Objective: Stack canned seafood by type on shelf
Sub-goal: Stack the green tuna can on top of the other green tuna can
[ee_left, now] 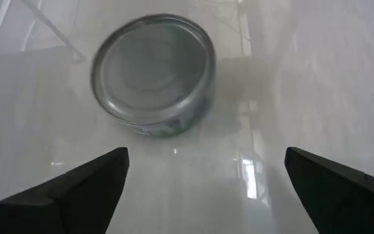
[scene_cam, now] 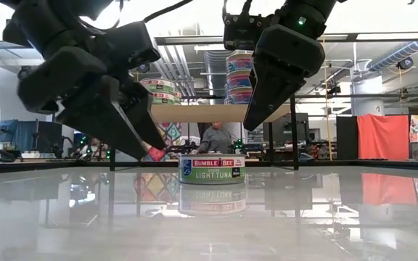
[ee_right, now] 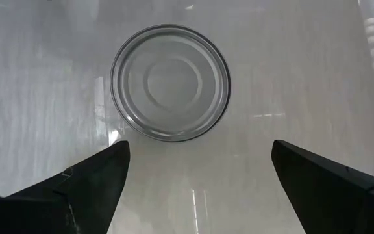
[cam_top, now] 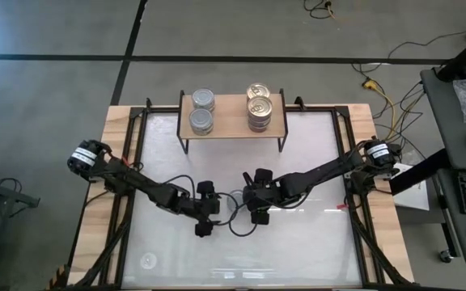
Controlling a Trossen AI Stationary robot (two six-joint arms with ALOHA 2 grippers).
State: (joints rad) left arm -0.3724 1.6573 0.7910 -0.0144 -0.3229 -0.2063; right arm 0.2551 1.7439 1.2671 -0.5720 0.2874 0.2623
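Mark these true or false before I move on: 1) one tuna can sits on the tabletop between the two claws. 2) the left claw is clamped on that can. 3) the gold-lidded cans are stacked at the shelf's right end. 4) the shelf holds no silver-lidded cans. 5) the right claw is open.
1) True: a single tuna can stands upright on the table, between the left claw and the right claw.
2) False: the left claw is open and holds nothing; the can lies ahead of its fingers.
3) True: the gold-lidded cans stand at the right end of the shelf.
4) False: silver-lidded cans sit at its left end.
5) True.
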